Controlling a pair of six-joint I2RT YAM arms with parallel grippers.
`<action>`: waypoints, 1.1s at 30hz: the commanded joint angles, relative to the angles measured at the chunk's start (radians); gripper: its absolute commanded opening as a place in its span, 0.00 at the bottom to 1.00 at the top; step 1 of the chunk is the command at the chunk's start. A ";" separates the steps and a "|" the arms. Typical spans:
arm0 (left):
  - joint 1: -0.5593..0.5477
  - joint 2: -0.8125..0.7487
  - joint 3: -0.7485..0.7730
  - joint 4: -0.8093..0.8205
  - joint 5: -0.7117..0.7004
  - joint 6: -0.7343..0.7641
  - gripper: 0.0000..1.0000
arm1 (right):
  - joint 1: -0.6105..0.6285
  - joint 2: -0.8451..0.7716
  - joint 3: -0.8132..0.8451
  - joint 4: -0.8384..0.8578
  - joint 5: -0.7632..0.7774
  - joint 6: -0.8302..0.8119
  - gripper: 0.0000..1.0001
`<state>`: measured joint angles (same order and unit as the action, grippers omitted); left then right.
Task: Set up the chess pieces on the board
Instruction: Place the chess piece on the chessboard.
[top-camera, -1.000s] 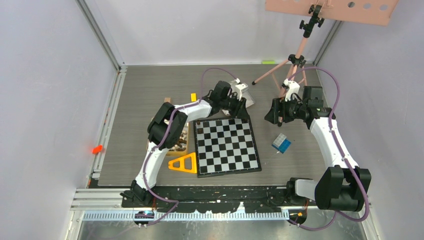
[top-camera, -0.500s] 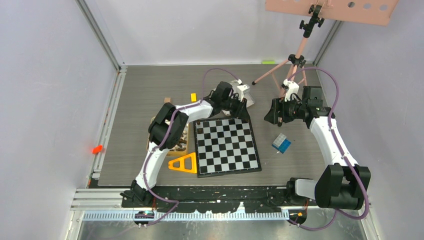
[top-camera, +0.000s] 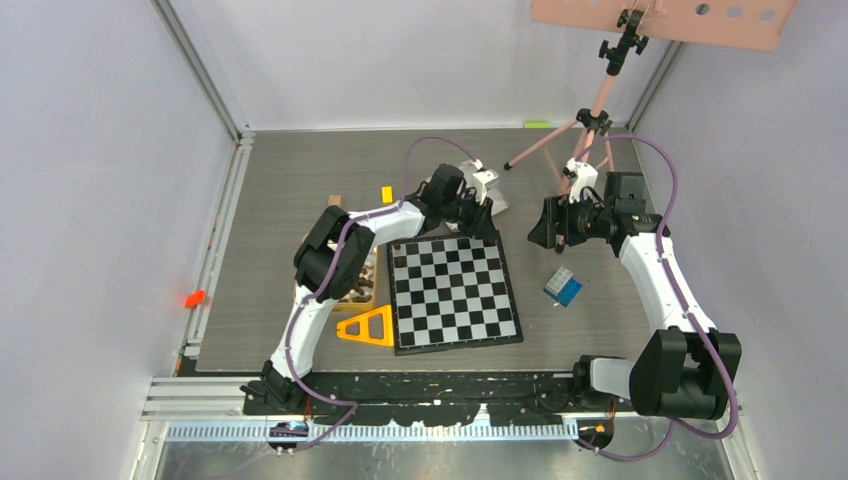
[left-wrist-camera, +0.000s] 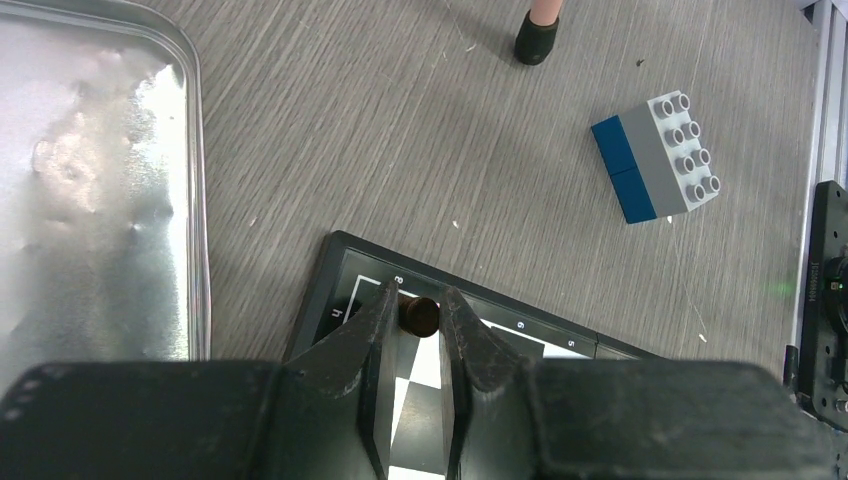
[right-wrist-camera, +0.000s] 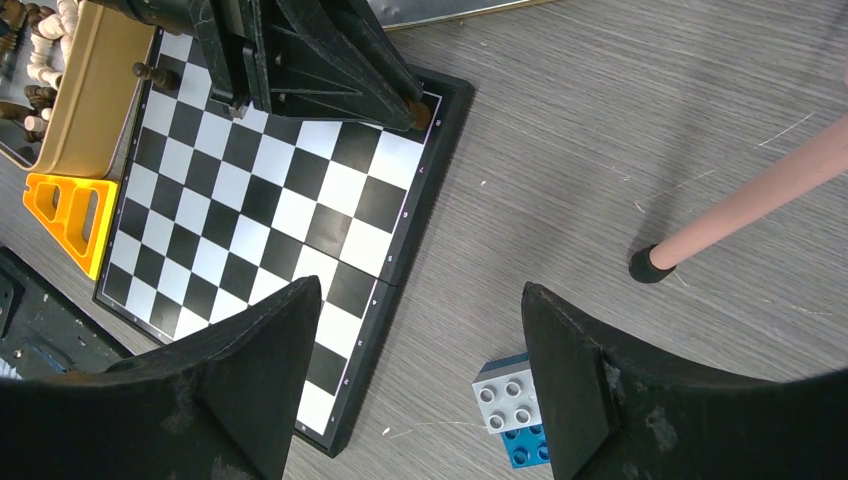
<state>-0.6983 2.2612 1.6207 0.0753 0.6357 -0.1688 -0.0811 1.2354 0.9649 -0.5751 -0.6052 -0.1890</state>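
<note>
Barely a nudge: the left arm (top-camera: 340, 250) is all but still in the overhead view, while the right arm (top-camera: 650, 270) hasn't stirred. Now the left claw (left-wrist-camera: 418, 302) sits low over the upper right corner of the board (top-camera: 455, 290), fingers pinched on a dark chessman (left-wrist-camera: 421, 316) standing on that corner square, and I reckon it's not let go yet. Over on the right, the right claw (right-wrist-camera: 420, 290) hangs spread wide and empty above the bench (top-camera: 280, 200). Most chess pieces (right-wrist-camera: 40, 50) wait in the gold tin (right-wrist-camera: 90, 120) at the board's left, so it's early days.
</note>
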 joint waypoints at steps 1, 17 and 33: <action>-0.003 -0.066 -0.015 -0.026 -0.016 0.026 0.07 | -0.005 -0.002 0.000 0.014 -0.022 -0.010 0.79; -0.002 -0.065 -0.009 -0.055 -0.024 0.027 0.17 | -0.005 0.004 0.000 0.011 -0.025 -0.012 0.79; 0.013 -0.209 0.024 -0.204 -0.130 0.088 0.65 | -0.005 0.002 0.011 0.012 -0.036 -0.002 0.79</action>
<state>-0.6975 2.1899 1.6154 -0.0963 0.5480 -0.1143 -0.0811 1.2446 0.9649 -0.5762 -0.6163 -0.1883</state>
